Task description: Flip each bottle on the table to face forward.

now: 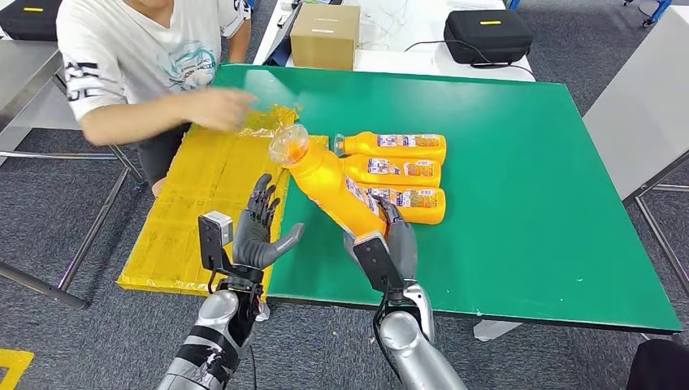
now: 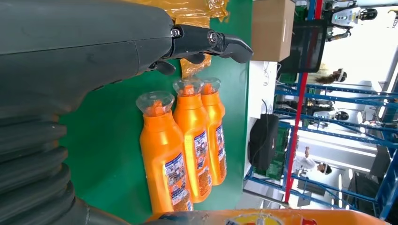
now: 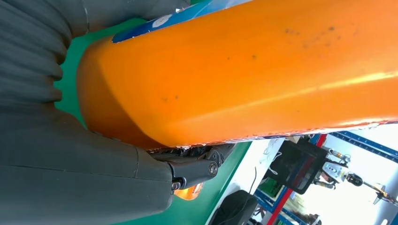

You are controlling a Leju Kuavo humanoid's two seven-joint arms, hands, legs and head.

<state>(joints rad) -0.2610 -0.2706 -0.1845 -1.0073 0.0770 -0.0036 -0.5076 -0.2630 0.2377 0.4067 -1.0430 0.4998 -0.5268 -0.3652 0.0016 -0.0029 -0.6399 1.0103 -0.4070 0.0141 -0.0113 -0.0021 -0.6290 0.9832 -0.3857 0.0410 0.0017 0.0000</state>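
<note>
right hand (image 1: pixel 396 236) grips the base of a tilted, glossy orange plastic bottle (image 1: pixel 329 183); left hand (image 1: pixel 258 231) hovers empty, fingers apart. rigid, probably slippery: grip it mid-body.

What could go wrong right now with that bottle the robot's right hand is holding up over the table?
The right hand grips the tilted orange bottle only near its base, so the long body could lever out and drop.

Its clear cap end hangs close to the person's hand at the yellow sheet; a swing might hit it.

Lowering it could knock the three bottles lying in a row out of line. The left hand is open, giving no support.
</note>
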